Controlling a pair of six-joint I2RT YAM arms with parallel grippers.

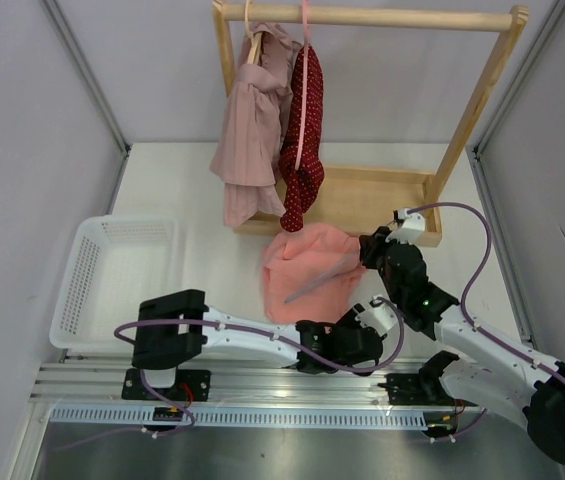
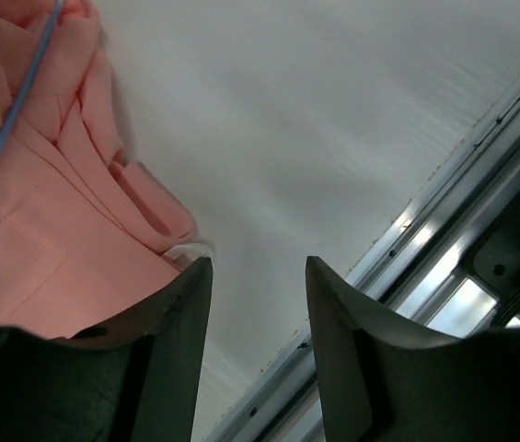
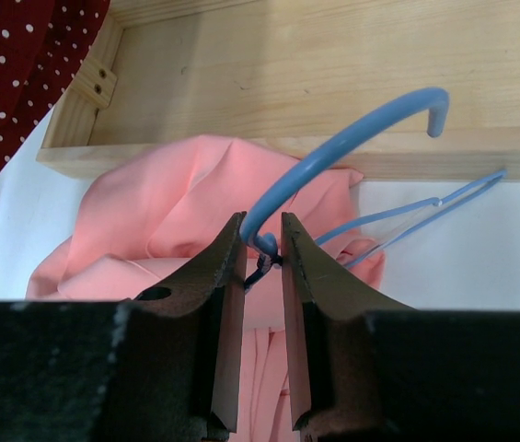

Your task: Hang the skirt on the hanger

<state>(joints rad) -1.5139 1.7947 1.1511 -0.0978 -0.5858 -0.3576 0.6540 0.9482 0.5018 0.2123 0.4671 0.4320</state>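
Wooden rack [image 1: 362,16] at far side of surface [image 1: 212,270], its base tray [image 1: 372,195] bare. Mauve striped garment [image 1: 252,130] on wooden hanger [image 1: 254,45], touching dark red dotted garment [image 1: 305,140] on pink hanger [image 1: 305,25]. White basket [image 1: 80,285] near left.

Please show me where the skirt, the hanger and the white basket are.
skirt [image 1: 302,255]: top external view, upper part of the cloth.
hanger [image 3: 333,145]: right wrist view, curve of the blue hook.
white basket [image 1: 80,280]: top external view, its left mesh wall.
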